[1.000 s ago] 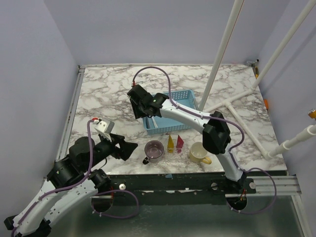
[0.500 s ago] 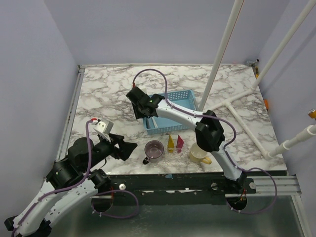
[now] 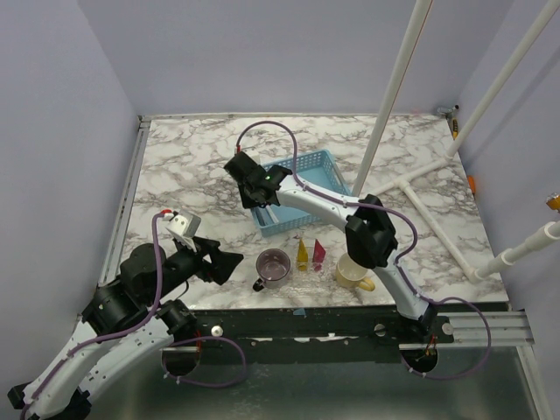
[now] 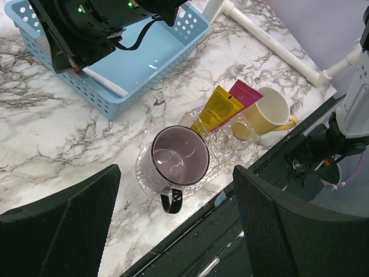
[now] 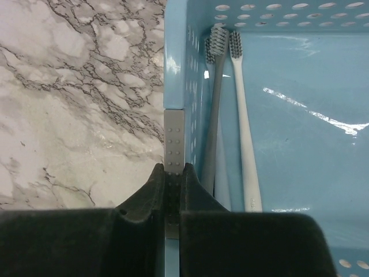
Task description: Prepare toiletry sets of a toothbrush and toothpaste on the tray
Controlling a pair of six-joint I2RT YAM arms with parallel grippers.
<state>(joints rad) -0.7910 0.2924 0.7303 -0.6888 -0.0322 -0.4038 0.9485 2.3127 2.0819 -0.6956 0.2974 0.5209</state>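
A yellow toothpaste tube and a pink one stand side by side in a clear holder near the table's front edge. A grey toothbrush and a white toothbrush lie inside the blue basket, along its left wall. My right gripper is shut on that basket wall, one finger outside and one inside. My left gripper hovers open above the front edge, left of the tubes, with nothing in it.
A purple mug stands on a clear dish just left of the tubes. A cream-yellow mug sits to their right. White pipes cross the table's right side. Pale lavender walls close in the left and back.
My right gripper has closed on the basket's wall. The basket has turned slightly and shifted a little toward the back. The left arm has stayed still.
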